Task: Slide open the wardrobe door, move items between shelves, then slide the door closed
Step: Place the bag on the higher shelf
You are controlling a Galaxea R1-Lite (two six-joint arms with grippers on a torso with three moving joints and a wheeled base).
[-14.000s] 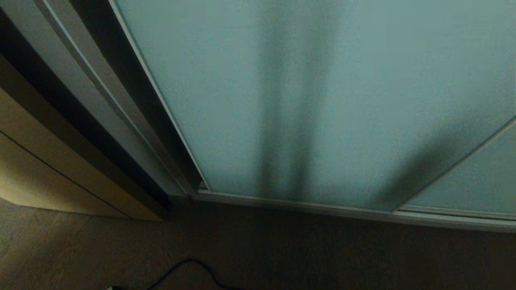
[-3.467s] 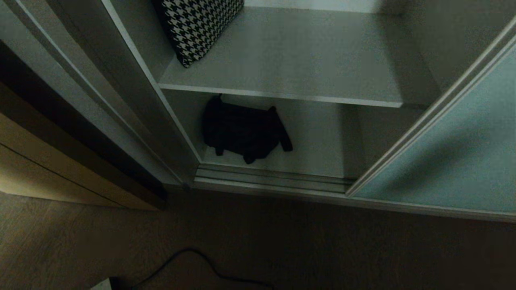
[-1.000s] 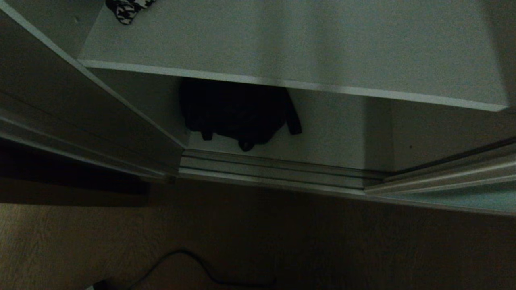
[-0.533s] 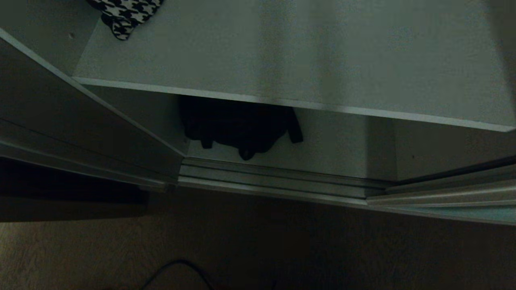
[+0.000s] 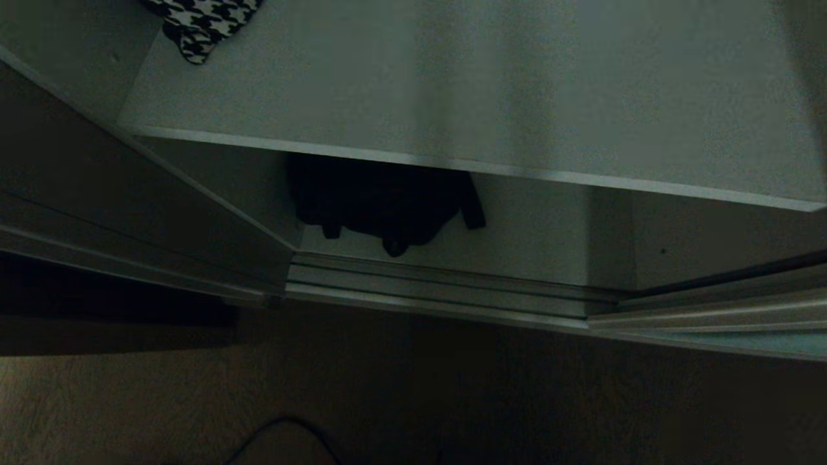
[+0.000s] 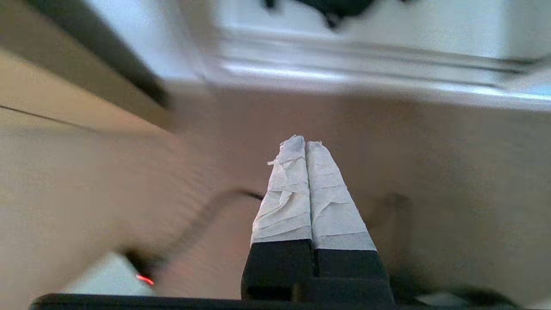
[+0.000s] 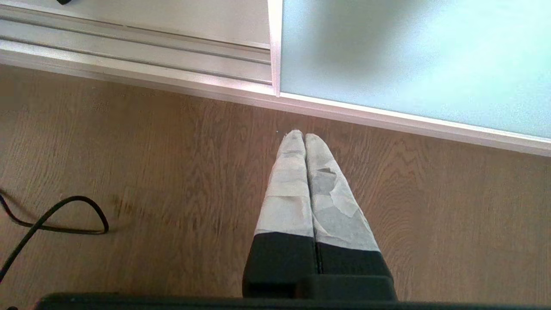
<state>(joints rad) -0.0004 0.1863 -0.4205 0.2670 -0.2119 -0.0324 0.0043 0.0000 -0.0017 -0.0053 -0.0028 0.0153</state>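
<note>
The sliding wardrobe door (image 7: 409, 56), frosted teal in a silver frame, stands slid aside to the right (image 5: 743, 342). A soft black bag (image 5: 381, 206) lies on the bottom shelf (image 5: 536, 232), partly under the front edge of the upper shelf (image 5: 452, 84). A houndstooth item (image 5: 200, 22) lies at that shelf's far left. Neither gripper shows in the head view. My left gripper (image 6: 305, 144) is shut and empty above the floor, short of the door track (image 6: 344, 64), with the bag (image 6: 340, 6) beyond. My right gripper (image 7: 303, 135) is shut and empty over the floor by the door's lower frame.
A beige cabinet front (image 6: 64, 107) stands left of the wardrobe. A black cable (image 7: 56, 215) loops on the wooden floor (image 7: 430, 215), and a box with a red light (image 6: 142, 280) lies near the left gripper. The wardrobe's side wall (image 5: 161, 213) bounds the opening on the left.
The door, shut fourteen seconds ago, now stands slid to the right. Over the last second the whole head view stayed still; the bag and the houndstooth item kept their places.
</note>
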